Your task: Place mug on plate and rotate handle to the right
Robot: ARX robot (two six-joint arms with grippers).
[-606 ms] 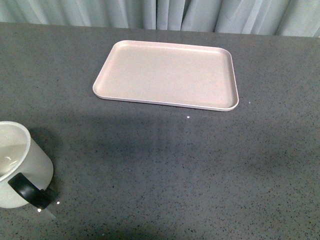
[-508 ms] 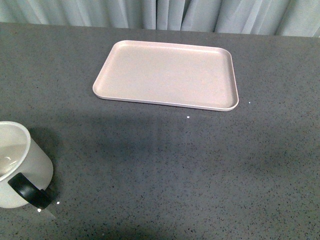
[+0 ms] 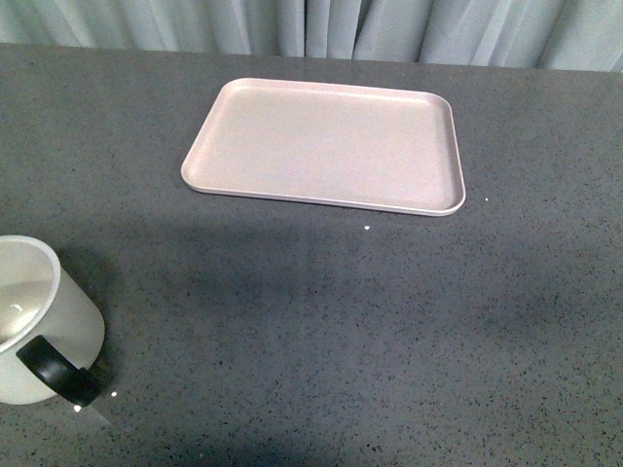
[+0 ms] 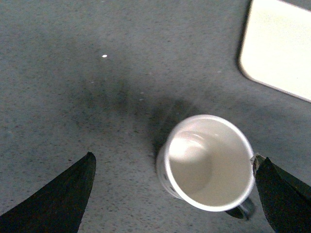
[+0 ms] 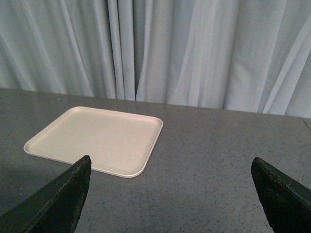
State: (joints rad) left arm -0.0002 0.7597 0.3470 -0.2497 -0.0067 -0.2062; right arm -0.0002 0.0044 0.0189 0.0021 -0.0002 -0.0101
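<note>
Zero real change: mug (image 3: pixel 44 326) stays on the table (image 3: pixel 341 321), well apart from the bare plate (image 3: pixel 321 146). Left gripper (image 4: pixel 174 156) hangs spread wide above the mug, right gripper (image 5: pixel 170 159) spread and empty. Grasp not yet begun.

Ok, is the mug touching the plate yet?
Apart. The front view shows the mug standing on the table at the near left, with a broad stretch of bare tabletop between it and the plate.
</note>
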